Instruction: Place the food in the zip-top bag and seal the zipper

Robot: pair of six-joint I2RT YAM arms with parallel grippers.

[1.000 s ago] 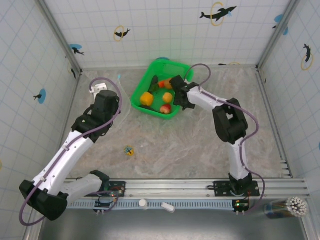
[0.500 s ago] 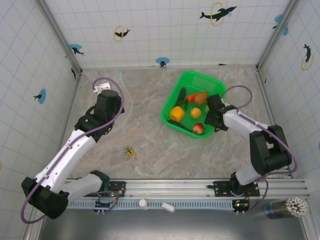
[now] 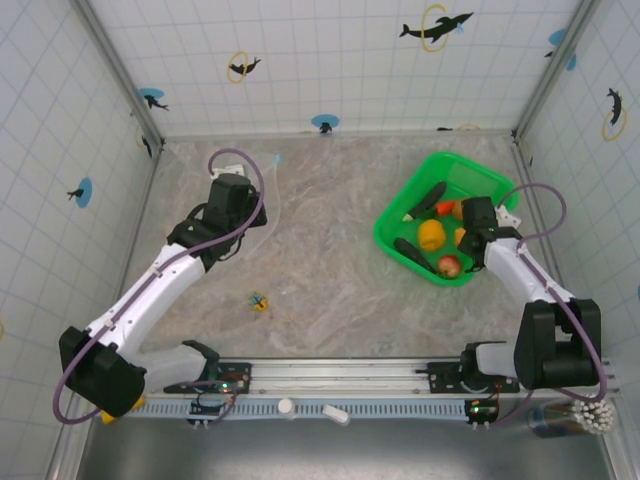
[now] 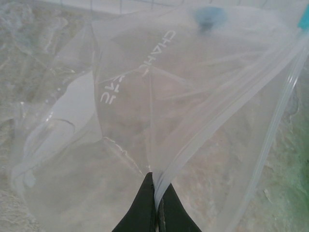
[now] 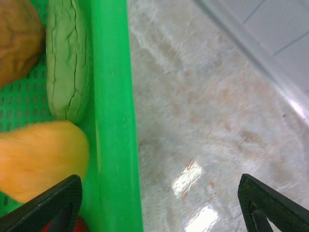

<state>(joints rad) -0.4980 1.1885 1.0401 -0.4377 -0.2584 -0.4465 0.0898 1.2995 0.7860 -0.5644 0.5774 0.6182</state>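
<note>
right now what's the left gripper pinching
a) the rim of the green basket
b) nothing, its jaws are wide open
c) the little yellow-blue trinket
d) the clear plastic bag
d: in the left wrist view the left gripper is shut tight on a fold of the clear zip-top bag, whose film spreads out ahead of it.
</note>
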